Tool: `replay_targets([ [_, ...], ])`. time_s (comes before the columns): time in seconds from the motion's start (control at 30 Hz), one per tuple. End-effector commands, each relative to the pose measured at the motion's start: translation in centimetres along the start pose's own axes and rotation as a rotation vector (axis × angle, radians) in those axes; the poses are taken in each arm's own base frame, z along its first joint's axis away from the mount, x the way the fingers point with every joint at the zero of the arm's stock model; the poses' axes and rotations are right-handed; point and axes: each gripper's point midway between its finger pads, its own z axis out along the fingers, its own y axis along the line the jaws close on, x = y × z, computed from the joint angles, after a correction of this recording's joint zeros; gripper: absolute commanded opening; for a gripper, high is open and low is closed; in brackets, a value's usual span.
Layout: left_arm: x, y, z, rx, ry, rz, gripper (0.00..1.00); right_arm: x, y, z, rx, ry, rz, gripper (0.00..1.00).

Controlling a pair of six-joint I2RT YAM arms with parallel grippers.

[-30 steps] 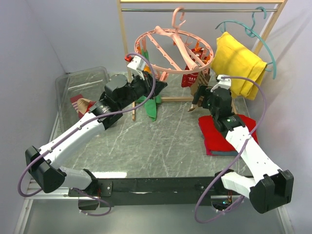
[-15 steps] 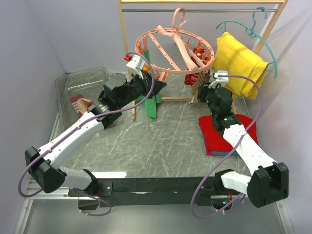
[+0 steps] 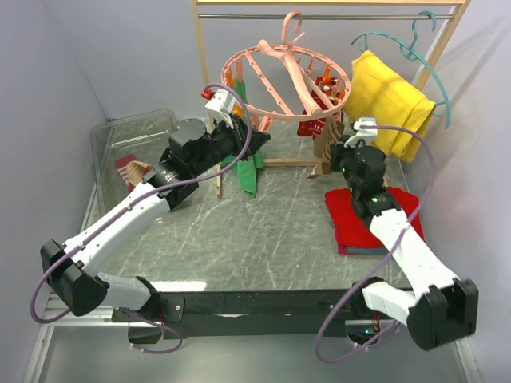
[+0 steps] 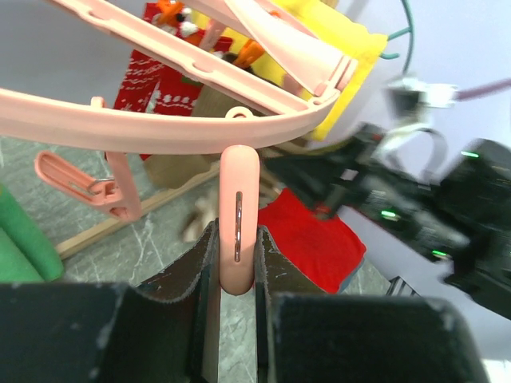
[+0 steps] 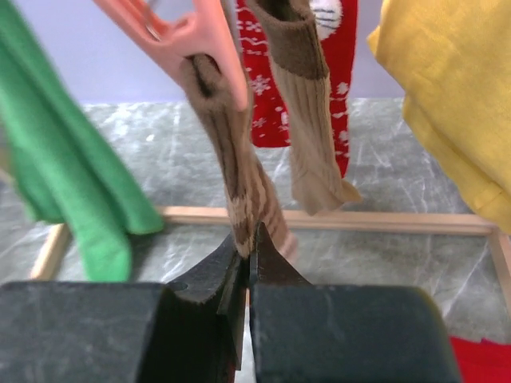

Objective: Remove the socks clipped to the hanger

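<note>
The hanger is a salmon-pink ring that hangs by its hook from the metal rod. In the left wrist view my left gripper is shut on one pink peg that hangs under the ring's rim. At the ring's right side hang red patterned socks and tan-brown socks. My right gripper is shut on the lower end of one tan-brown sock, which a pink peg still holds at its top. A second tan sock and a red patterned sock hang just behind it.
A long green cloth hangs by the left gripper. A yellow cloth hangs on a teal hanger at the right. A folded red cloth lies under the right arm. A clear bin at the left holds some socks. The rack's wooden base bar runs behind the socks.
My right gripper moved up to the hanging tan-brown sock and shut on its lower end. The left gripper kept its hold on the peg.
</note>
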Motion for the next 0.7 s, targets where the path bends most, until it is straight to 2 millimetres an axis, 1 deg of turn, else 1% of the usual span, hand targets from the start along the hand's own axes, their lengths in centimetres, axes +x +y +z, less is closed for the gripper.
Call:
replay_targets([
  [0.0, -4.0, 1.2, 0.1, -0.063, -0.119, -0.007, 0.01, -6.3, 1.3, -3.8, -0.068, -0.117, 0.077, 0.02],
  [0.03, -4.4, 1.6, 0.1, -0.073, -0.125, -0.011, 0.01, -7.3, 1.6, -4.8, -0.083, -0.136, 0.107, 0.02],
  [0.07, -4.5, 1.8, 0.2, -0.072, -0.129, -0.015, 0.01, -7.0, 1.7, -5.3, -0.088, -0.118, 0.115, 0.02],
  [0.13, -4.6, 2.6, 0.5, -0.087, -0.13, -0.022, 0.01, -7.8, 2.3, -6.6, -0.122, -0.129, 0.141, 0.02],
  [0.17, -5.1, 2.6, 0.6, -0.085, -0.137, -0.023, 0.01, -7.4, 2.6, -7.0, -0.139, -0.109, 0.141, 0.02],
  [0.2, -4.8, 3.2, 1.0, -0.094, -0.125, -0.029, 0.01, -7.5, 3.2, -7.5, -0.165, -0.103, 0.142, 0.02],
  [0.23, -5.1, 3.5, 1.1, -0.1, -0.125, -0.03, 0.01, -8.1, 3.4, -8.2, -0.178, -0.111, 0.152, 0.03],
  [0.27, -5.8, 3.3, 1.3, -0.089, -0.131, -0.027, 0.01, -7.4, 3.6, -8.5, -0.182, -0.074, 0.151, 0.03],
  [0.3, -5.5, 3.8, 1.8, -0.098, -0.114, -0.031, 0.01, -8.0, 3.9, -8.9, -0.192, -0.075, 0.152, 0.03],
  [0.33, -5.6, 4.0, 2.0, -0.101, -0.108, -0.03, 0.01, -8.1, 3.9, -9.3, -0.193, -0.066, 0.156, 0.03],
  [0.37, -6.2, 3.8, 2.1, -0.09, -0.114, -0.027, 0.01, -7.5, 3.9, -9.6, -0.189, -0.033, 0.156, 0.03],
  [0.4, -6.0, 4.2, 2.4, -0.095, -0.103, -0.03, 0.01, -7.9, 4.2, -10.0, -0.2, -0.033, 0.159, 0.03],
  [0.43, -6.2, 4.3, 2.5, -0.095, -0.106, -0.032, 0.01, -8.1, 4.3, -10.5, -0.209, -0.032, 0.16, 0.04],
  [0.47, -6.2, 4.5, 2.5, -0.099, -0.105, -0.037, 0.01, -7.7, 4.4, -10.8, -0.214, -0.011, 0.158, 0.04],
  [0.5, -5.9, 4.5, 2.5, -0.094, -0.097, -0.049, 0.01, -8.1, 4.7, -11.2, -0.233, -0.01, 0.156, 0.04],
  [0.53, -5.4, 4.9, 2.5, -0.098, -0.093, -0.056, 0.01, -8.0, 4.9, -11.4, -0.24, 0.0, 0.155, 0.05],
  [0.57, -5.3, 4.8, 2.4, -0.093, -0.096, -0.063, 0.01, -7.7, 4.9, -11.6, -0.241, 0.022, 0.153, 0.05],
  [0.6, -5.3, 4.5, 2.1, -0.084, -0.1, -0.075, 0.02, -7.8, 5.1, -11.7, -0.25, 0.024, 0.156, 0.05],
  [0.67, -4.5, 4.8, 2.1, -0.082, -0.095, -0.09, 0.03, -7.7, 5.3, -11.9, -0.263, 0.03, 0.166, 0.06],
])
